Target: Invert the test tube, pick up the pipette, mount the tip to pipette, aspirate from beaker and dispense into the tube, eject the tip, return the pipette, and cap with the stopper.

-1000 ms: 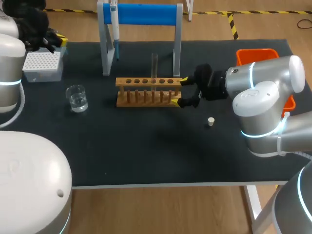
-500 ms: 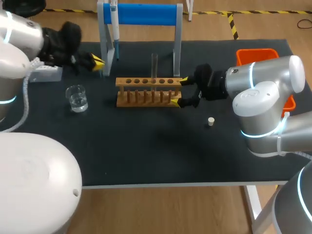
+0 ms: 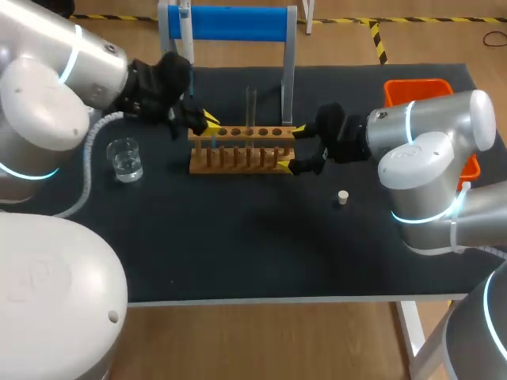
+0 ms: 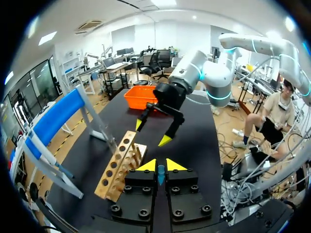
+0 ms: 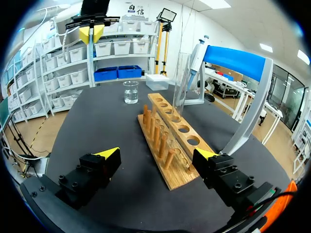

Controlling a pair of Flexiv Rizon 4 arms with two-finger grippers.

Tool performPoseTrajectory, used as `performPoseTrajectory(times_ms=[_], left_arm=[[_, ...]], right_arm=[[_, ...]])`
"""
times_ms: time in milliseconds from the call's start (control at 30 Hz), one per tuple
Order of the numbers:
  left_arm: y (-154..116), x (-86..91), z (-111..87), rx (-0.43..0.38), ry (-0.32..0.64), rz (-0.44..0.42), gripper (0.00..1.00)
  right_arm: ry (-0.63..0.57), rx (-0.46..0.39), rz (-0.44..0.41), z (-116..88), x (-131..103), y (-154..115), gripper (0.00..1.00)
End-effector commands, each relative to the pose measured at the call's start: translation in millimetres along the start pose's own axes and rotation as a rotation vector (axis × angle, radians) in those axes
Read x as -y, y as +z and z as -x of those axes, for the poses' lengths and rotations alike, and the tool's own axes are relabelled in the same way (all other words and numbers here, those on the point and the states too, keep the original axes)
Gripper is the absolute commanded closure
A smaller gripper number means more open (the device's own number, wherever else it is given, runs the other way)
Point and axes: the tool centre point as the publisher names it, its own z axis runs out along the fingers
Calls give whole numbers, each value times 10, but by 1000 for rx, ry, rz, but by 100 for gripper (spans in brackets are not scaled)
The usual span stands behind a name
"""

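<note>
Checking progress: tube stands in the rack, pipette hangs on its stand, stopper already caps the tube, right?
No: the stopper lies loose on the table, head view. The tube stands uncapped in the rack; the pipette hangs on its stand.

A clear glass test tube (image 3: 251,107) is seen standing upright, mouth up, in the fourth hole from the left of a six-hole wooden rack (image 3: 238,150) set mid-table, nearer the far edge. A white-and-blue pipette (image 3: 185,32) is hung by the left upright of a blue stand (image 3: 230,22) at the table's far edge. A glass beaker (image 3: 125,158) holding clear liquid is placed near the left edge. A small cream stopper (image 3: 343,197) is left on the table, just right of the rack's right end. A blue pipette tip (image 4: 161,174) is pinched between the fingers of the left gripper (image 4: 158,165), beside the rack's left end.
</note>
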Motion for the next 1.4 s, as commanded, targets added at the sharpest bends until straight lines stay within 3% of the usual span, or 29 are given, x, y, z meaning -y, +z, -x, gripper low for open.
performPoseTrajectory(times_ms=[33, 467, 1133, 1400], left_arm=[[106, 87, -77, -19, 3, 9, 100], [175, 303, -268, -53, 42, 23, 100], [175, 326, -278, -58, 32, 34, 100], [175, 326, -278, -58, 32, 34, 100]], right_arm=[[0, -2, 3, 5, 10, -9, 0], [0, -2, 3, 5, 10, -9, 0], [0, -2, 3, 5, 10, -9, 0], [-35, -121, 197, -211, -144, -547, 0]])
